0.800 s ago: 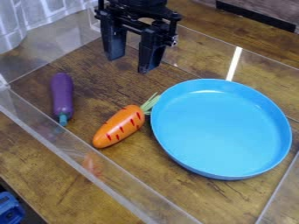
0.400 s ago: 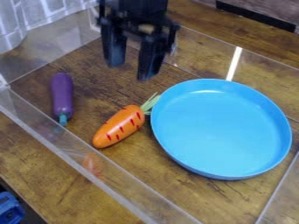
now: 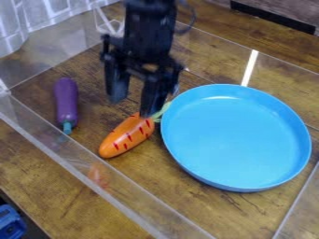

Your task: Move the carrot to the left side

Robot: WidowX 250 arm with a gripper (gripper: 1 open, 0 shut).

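Carrot (image 3: 126, 137) is lying btwn eggplant (image 3: 66, 102) & blue plate (image 3: 234, 138), long axis running diagonally, leafy top pointing upper right (tip lower left). Fingers (image 3: 134, 91) are hovering apart above wooden surface (image 3: 62, 177).

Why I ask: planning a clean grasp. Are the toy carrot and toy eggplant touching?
Apart: the camera view shows wooden table between the carrot and the eggplant.

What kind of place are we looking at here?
Probably a robot test bench rather than a real kitchen: a black robot gripper hangs over a brown wooden surface holding a ridged orange toy carrot and a round blue plate.
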